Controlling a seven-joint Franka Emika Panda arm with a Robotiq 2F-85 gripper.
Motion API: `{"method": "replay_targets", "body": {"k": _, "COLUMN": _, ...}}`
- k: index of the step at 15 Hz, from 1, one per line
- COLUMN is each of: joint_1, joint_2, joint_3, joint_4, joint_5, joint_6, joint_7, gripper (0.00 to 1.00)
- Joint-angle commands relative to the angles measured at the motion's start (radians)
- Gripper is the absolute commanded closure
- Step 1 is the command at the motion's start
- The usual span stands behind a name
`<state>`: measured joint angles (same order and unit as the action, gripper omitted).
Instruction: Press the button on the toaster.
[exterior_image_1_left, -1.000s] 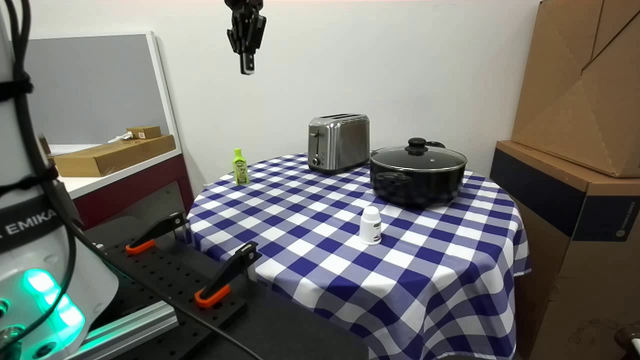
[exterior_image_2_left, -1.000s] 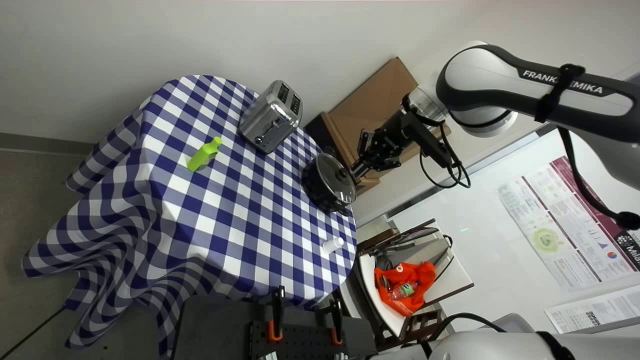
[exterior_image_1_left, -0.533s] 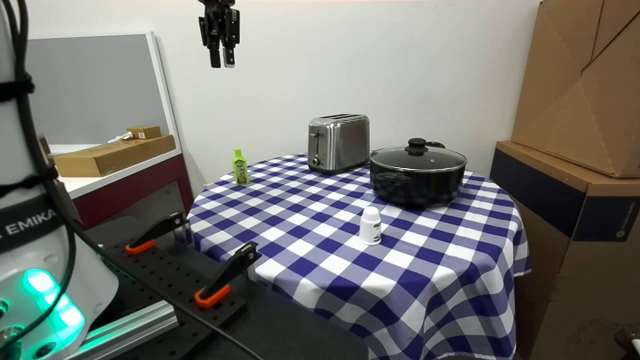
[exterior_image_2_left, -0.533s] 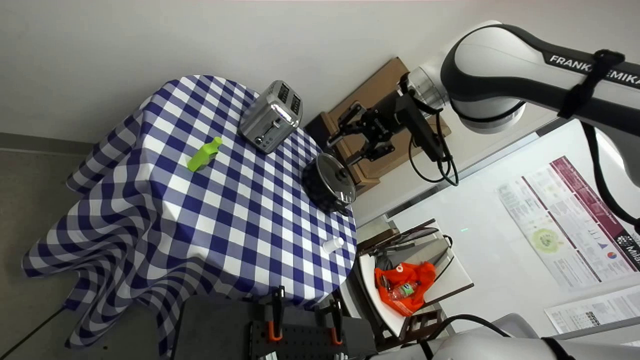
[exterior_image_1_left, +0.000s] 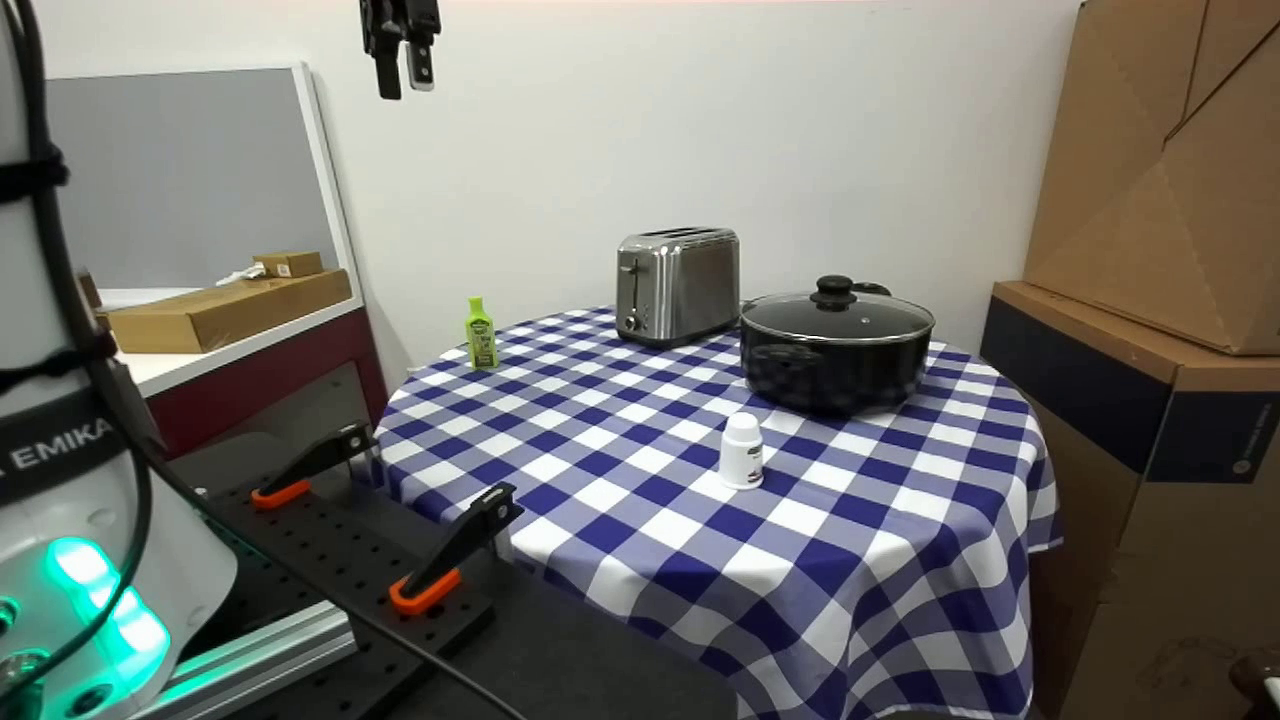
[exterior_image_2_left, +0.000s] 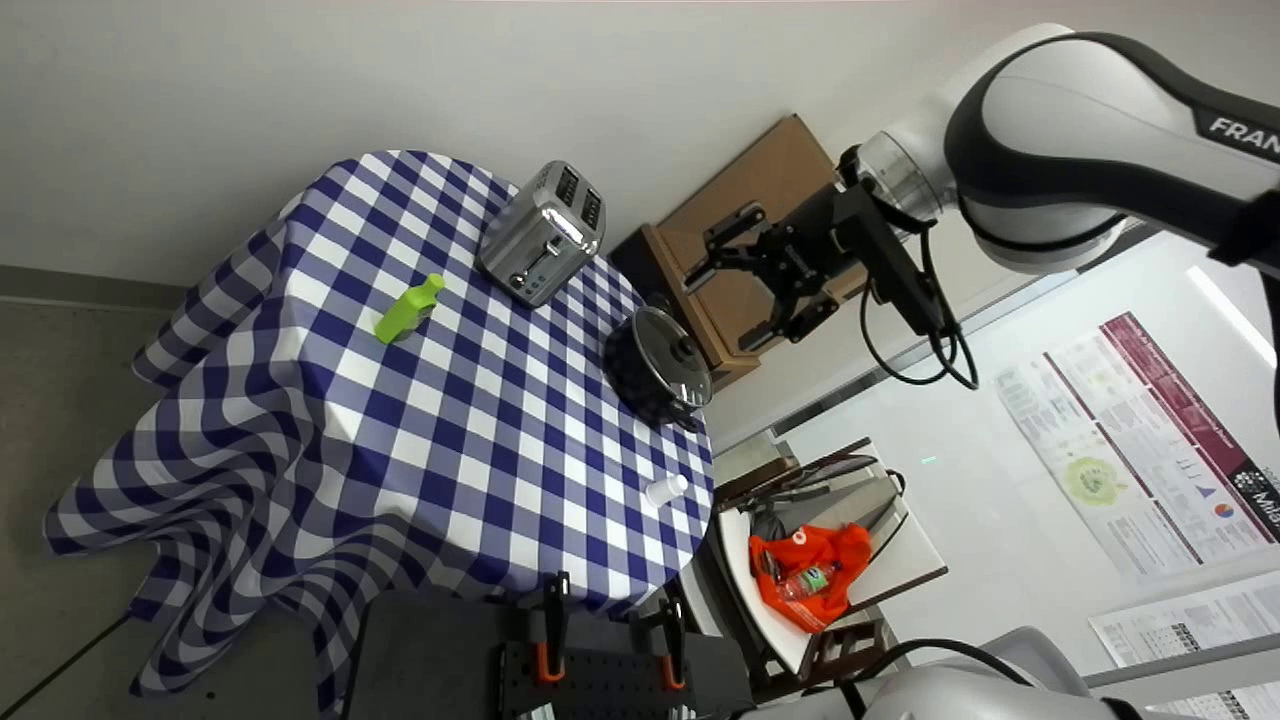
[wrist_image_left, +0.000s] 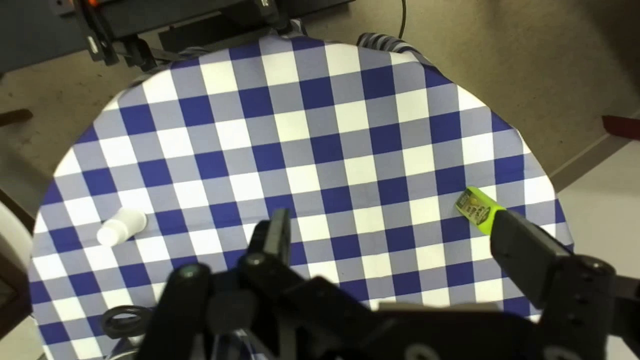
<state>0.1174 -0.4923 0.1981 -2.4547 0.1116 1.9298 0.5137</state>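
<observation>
A pale wall (exterior_image_2_left: 300, 80) backs a round, cloth-covered table (exterior_image_2_left: 480, 440); take its blue-and-white checked top as a clock in an exterior view. Leftmost, near half past ten, a green bottle (exterior_image_2_left: 405, 312) stands upright, well apart from the toaster (exterior_image_2_left: 538, 232), so it should hardly hinder a press. The toaster itself stands towards half past twelve, slots up, its lever (exterior_image_2_left: 554, 246) end facing in over the table, presumably so that it can be reached. In both exterior views the lever looks high in its track, so I judge it not yet pressed. At three the lidded black pot (exterior_image_2_left: 650, 375) sits upright, and at four a small white bottle (exterior_image_2_left: 665, 490); neither seems needed, though the pot, near the toaster, could be knocked. Farther right, at two o'clock from the pot in the picture, the claw (exterior_image_2_left: 726, 308) hangs high on its arm (exterior_image_2_left: 1080, 150), perhaps for clearance; its fingers (wrist_image_left: 522, 252) are spread wide, holding nothing. For a push, fingers brought together would probably serve better.
</observation>
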Motion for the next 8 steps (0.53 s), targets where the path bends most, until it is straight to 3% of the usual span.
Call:
{"method": "replay_targets", "body": {"k": 1, "joint_1": -0.042, "joint_2": -0.177, "joint_3": 0.017, "joint_4": -0.070, "joint_5": -0.012, "joint_6": -0.127, "joint_7": 0.085, "gripper": 0.00}}
{"method": "replay_targets", "body": {"k": 3, "joint_1": -0.058, "joint_2": -0.243, "joint_3": 0.017, "joint_4": -0.090, "joint_5": -0.002, "joint_6": -0.164, "joint_7": 0.112, "gripper": 0.00}}
{"method": "replay_targets", "body": {"k": 4, "joint_1": -0.053, "joint_2": -0.155, "joint_3": 0.015, "joint_4": -0.047, "joint_5": 0.007, "joint_6": -0.135, "joint_7": 0.067, "gripper": 0.00}}
{"method": "replay_targets", "body": {"k": 8, "joint_1": -0.066, "joint_2": -0.232, "joint_3": 0.019, "joint_4": -0.082, "joint_5": 0.009, "joint_6": -0.154, "joint_7": 0.084, "gripper": 0.00}}
